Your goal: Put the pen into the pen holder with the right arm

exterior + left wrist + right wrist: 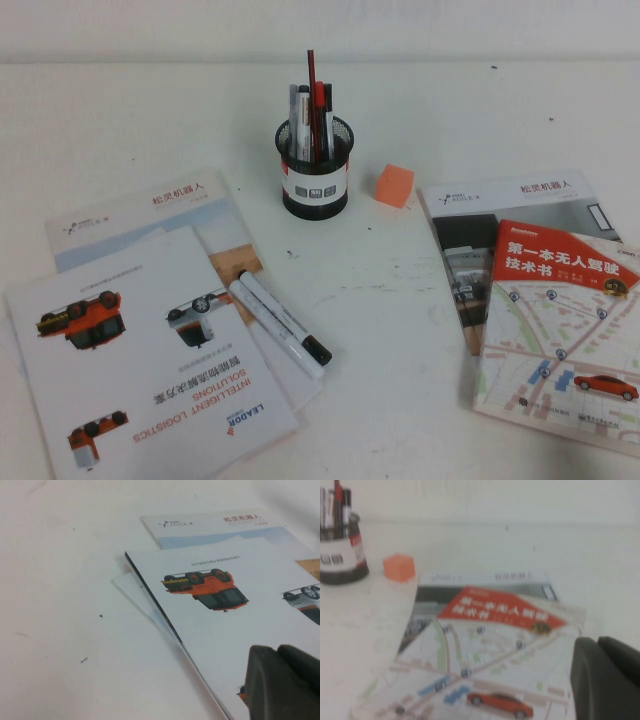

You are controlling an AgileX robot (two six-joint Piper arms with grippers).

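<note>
The pen holder (315,168), a black mesh cup with a white label band, stands at the middle back of the table. It also shows in the right wrist view (340,555). A slim grey pen (295,118) stands in it beside red and dark pens. No grey pen lies loose on the table. Neither arm shows in the high view. My right gripper (596,641) hovers in front of the red-covered book, fingers together and empty. My left gripper (277,649) hovers in front of the brochures, fingers together and empty.
Two white markers with black caps (282,322) lie on the brochures (140,350) at the front left. An orange cube (394,185) sits right of the holder. A red-covered map book (560,320) lies on another booklet at the right.
</note>
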